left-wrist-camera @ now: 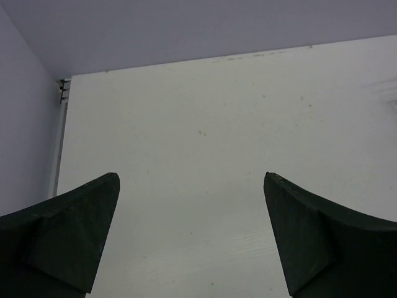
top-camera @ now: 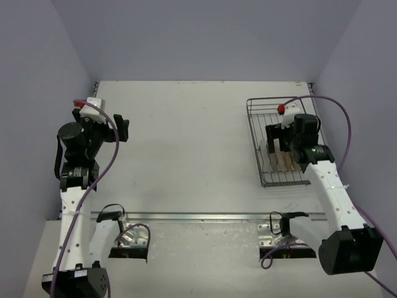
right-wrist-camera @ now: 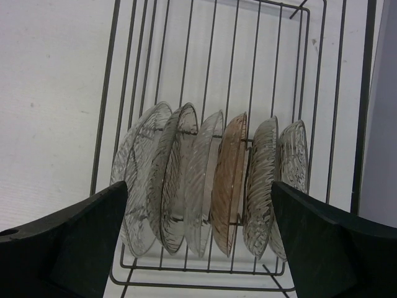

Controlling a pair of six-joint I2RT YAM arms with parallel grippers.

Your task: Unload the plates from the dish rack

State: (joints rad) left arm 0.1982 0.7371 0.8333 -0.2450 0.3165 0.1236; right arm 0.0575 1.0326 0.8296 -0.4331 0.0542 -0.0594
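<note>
We see ribbed, translucent, glossy plates (right-wrist-camera: 201,180) in a bare silver metal-wire dish rack (top-camera: 263,112) on a smooth, matt white table (left-wrist-camera: 205,124).

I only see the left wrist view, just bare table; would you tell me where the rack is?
Observer: The rack sits on the table's right side, below the right gripper.
Operator: Thanks, how full is it?
Observer: Six plates stand on edge in a row; one is tan.
Operator: Is the right gripper holding one?
Observer: No, it is open and holds nothing.
</note>
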